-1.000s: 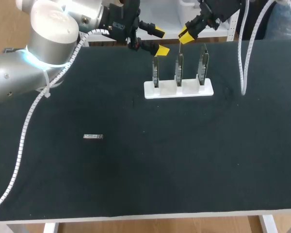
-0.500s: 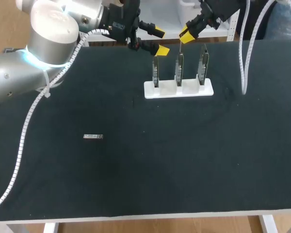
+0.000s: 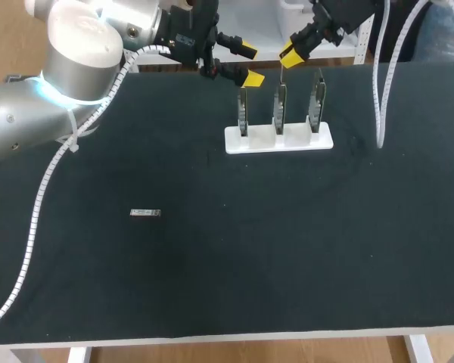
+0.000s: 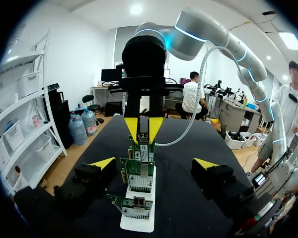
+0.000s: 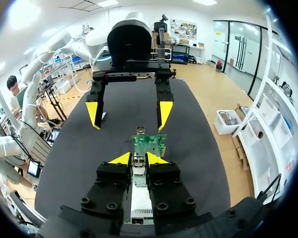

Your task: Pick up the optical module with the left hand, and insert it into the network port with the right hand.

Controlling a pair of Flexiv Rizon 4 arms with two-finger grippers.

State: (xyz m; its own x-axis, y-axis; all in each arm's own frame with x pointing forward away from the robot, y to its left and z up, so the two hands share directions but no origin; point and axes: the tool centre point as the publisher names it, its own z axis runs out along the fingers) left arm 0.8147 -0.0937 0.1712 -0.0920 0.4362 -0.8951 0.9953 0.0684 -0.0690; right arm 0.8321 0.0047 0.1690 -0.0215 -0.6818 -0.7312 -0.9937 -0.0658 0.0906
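Observation:
A white stand (image 3: 278,138) at the table's far side holds three upright green network cards (image 3: 277,106). My right gripper (image 3: 290,54) hangs just above the middle card, shut on a slim silver optical module (image 5: 138,171). The module's front end sits close to the nearest card's port (image 5: 148,144). My left gripper (image 3: 250,65) hovers open beside the stand's left end with nothing in it. In the left wrist view its fingers (image 4: 103,162) stand wide on either side of the row of cards (image 4: 139,173), facing my right gripper (image 4: 141,130).
A small silver piece (image 3: 145,213) lies flat on the dark mat at the left middle. A white cable (image 3: 378,98) hangs from my right arm down to the mat, right of the stand.

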